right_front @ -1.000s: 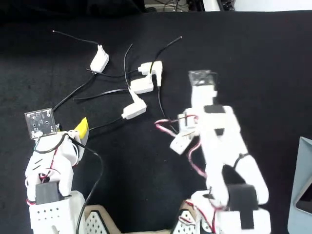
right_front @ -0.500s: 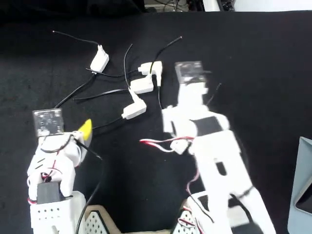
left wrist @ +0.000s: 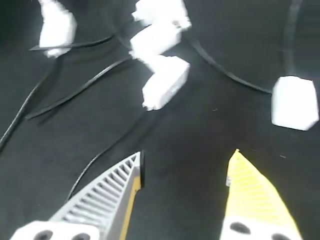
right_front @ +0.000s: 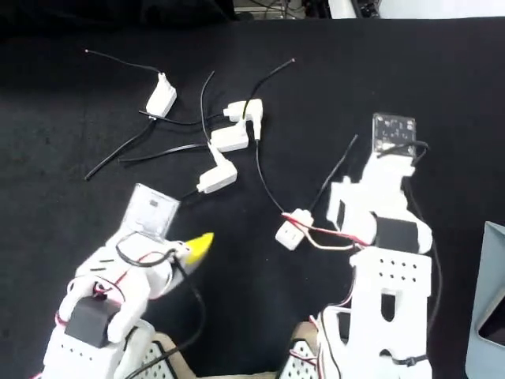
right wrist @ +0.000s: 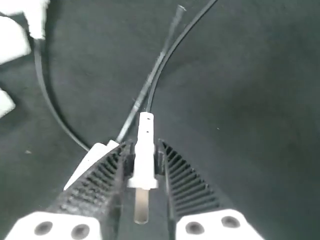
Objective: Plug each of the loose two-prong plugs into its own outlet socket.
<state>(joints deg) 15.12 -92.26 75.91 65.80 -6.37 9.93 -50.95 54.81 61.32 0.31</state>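
My right gripper (right wrist: 144, 146) is shut on a small white two-prong plug (right wrist: 145, 129), held above the black table, its thin black cord (right wrist: 165, 65) trailing away. In the high view the right arm (right_front: 383, 237) stands at the right side. My left gripper (left wrist: 185, 160) is open above bare cloth, its yellow finger (right_front: 197, 246) showing at the lower left. Beyond it lie white plug and socket pieces: one (right_front: 161, 99) far left, two (right_front: 245, 110) (right_front: 230, 138) close together, one (right_front: 217, 178) nearer, and a block (right_front: 292, 230) at centre, also the white block (left wrist: 295, 102).
Black cords (right_front: 126, 150) criss-cross the back left of the black table (right_front: 442, 79). Red and white arm wires (right_front: 323, 237) run over the centre block. A grey box (right_front: 488, 300) stands at the right edge.
The right arm swung from the table's middle out to the right. The left arm moved right and slightly back, its yellow finger now nearer the centre. The white pieces have not moved.
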